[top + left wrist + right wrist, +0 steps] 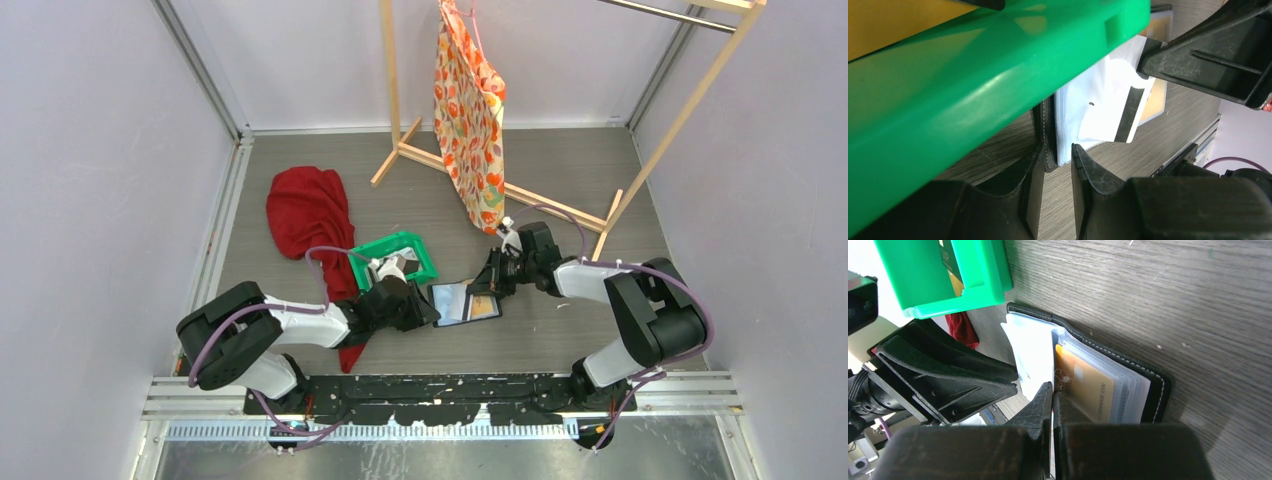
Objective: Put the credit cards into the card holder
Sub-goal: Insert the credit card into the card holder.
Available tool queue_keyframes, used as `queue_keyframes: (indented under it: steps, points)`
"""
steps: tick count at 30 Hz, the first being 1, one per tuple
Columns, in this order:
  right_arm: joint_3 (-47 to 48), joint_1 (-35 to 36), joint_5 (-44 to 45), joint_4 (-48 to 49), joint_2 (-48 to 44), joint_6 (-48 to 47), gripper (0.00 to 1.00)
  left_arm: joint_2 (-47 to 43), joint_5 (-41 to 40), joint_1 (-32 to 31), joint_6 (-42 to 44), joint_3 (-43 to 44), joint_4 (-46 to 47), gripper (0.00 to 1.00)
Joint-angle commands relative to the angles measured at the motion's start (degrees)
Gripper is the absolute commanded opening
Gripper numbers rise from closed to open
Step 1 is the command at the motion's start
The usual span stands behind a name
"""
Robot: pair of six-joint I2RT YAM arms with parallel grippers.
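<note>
done: we see an orange card (1088, 385) tucked in the open holder (1148, 385); a white card (1108, 100) lies on it.
remaining: more cards (954, 285) in the tray (983, 270).
left gripper (1057, 165): narrow, astride the holder's edge; we cannot tell if it pinches.
right gripper (1052, 390): closed at the holder, hold unclear.

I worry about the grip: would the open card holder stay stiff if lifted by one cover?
Probably not: the card holder lies hinged open, so the free cover would likely swing. Its clear sleeves fan loosely and may flop.
</note>
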Motion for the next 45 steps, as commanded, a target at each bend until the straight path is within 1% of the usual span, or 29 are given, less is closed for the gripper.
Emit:
queue_keyframes:
  steps: [1, 4, 10, 12, 21, 26, 29, 35, 37, 40, 42, 45]
  points:
    - [1.1, 2.3, -3.7, -8.1, -1.9, -2.7, 0.03, 0.9, -3.4, 0.5, -0.3, -1.0, -6.6, 0.28]
    - [1.4, 2.1, -3.3, -11.5, -2.4, -2.2, 0.01, 1.4, -3.1, 0.6, -0.3, -0.7, -6.8, 0.28]
    - [1.9, 1.5, 0.1, -15.9, -2.9, -1.2, 0.01, 1.8, -2.8, 0.6, -0.2, -0.5, -6.6, 0.27]
    - [1.9, 1.4, 1.1, -16.4, -2.9, -0.8, 0.01, 1.7, -2.7, 0.6, -0.2, -0.5, -6.6, 0.27]
    - [1.3, 1.4, 0.1, -16.2, -3.2, -1.4, 0.01, 2.6, -1.7, 0.6, 0.6, 0.5, -6.4, 0.27]
    - [1.4, 0.4, -1.8, -17.5, -3.6, -1.0, 0.01, 2.6, -1.6, 0.6, 0.9, 0.7, -6.5, 0.26]
    - [0.7, -0.9, -3.1, -17.2, -3.7, -0.2, 0.01, 2.2, -1.5, 0.6, 1.2, 0.6, -6.0, 0.26]
    - [0.9, -1.0, -4.0, -17.2, -5.0, 0.3, 0.01, 2.1, -0.4, 0.6, 2.8, 0.5, -2.7, 0.26]
    - [0.6, -1.0, -3.2, -17.3, -5.7, 0.5, 0.01, 1.7, 0.2, 0.6, 3.8, 0.6, -1.1, 0.28]
    - [0.1, -1.1, -0.6, -15.7, -5.0, 0.5, 0.01, 0.7, 0.9, 0.7, 5.4, 1.0, 0.0, 0.33]
    - [-0.4, -0.9, -1.6, -12.5, -4.1, 2.1, 0.01, 0.0, 1.1, 0.6, 6.3, 1.3, 0.2, 0.36]
    - [-1.1, -0.6, -3.3, -9.6, -3.7, 3.5, 0.01, -1.4, 1.2, 0.6, 7.4, 1.7, 0.3, 0.37]
